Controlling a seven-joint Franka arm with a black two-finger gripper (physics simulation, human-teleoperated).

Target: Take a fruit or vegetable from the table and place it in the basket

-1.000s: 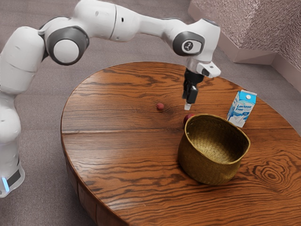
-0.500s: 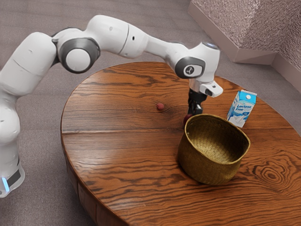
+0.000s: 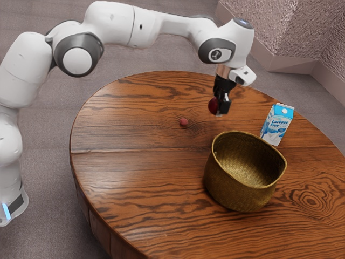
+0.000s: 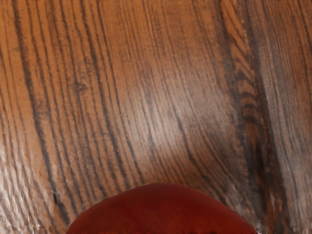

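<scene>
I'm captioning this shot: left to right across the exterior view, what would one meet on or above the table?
Small red fruit → dark red fruit held by the gripper → blue-and-white carton. The basket is left out: its span overlaps those of the last two.

Wears rounded white shells [image 3: 110,21], grey joint rings [image 3: 97,53], a blue light strip [image 3: 6,211] and a black end effector [image 3: 219,110].

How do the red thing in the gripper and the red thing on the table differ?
The held fruit is up in the air in the gripper; the small fruit rests on the table. The held fruit looks larger and darker than the small fruit. Both are reddish and roundish.
</scene>
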